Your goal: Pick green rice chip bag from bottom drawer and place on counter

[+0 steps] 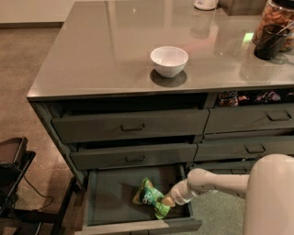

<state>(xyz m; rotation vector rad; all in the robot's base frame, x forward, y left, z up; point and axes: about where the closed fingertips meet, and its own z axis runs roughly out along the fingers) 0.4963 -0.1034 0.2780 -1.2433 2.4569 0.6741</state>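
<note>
Speckled brown floor (27, 59) surrounds a grey-green drawer island that fills most of the frame.

- Counter (115, 55): glossy grey-brown slab on top of the island, reflecting the items on it.
- White bowl (169, 60): upright, centre of the frame, on the counter.
- Jar of brown snacks (275, 18) and dark cup (268, 41): upper right corner, close together on the counter.
- White container (205, 3): top edge, only its base in view.
- Top drawer (131, 126) and middle drawer (133, 157): handled, left stack, each pulled out slightly.
- Dark snack packets (229, 97): in the gap under the counter, right of centre.
- Bottom drawer (110, 197): lower centre, pulled well out, interior open to view.
- Green rice chip bag (149, 198): crinkled, lying on the bottom drawer's floor, right of its middle.
- Gripper (168, 201): inside the bottom drawer, its tip against the bag's right side; whether it grips the bag cannot be told.
- White arm (216, 181): reaches in from the lower right, joined to the robot's white body (271, 197).
- Black equipment (11, 160): lower left edge, on the floor.
</note>
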